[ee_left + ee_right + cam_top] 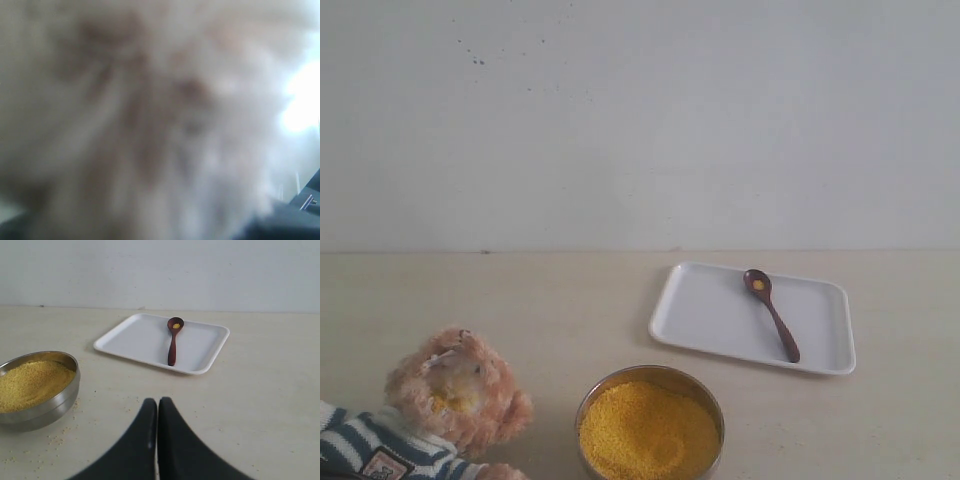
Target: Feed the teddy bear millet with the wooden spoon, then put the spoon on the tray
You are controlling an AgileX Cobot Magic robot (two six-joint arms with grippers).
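Right tool (157, 403): fully closed, holding nothing, over bare counter (260, 390). Left tool: blurred against bear fur, partly open, most likely gripping the bear.

Nearest is one teddy bear (455, 395), with yellow grains on its muzzle, at 9 o'clock of one metal bowl (583, 405) of millet (648, 432).

Farther, at 1 o'clock of the bowl, one tray (705, 310) carries one wooden spoon (775, 320). It lies well ahead of the right tool, axis 11-to-5, handle end nearer. Right arm judged nearer; placement appears done.

exterior frontal; left wrist against teddy bear (150, 120), right low toward tray (140, 337)
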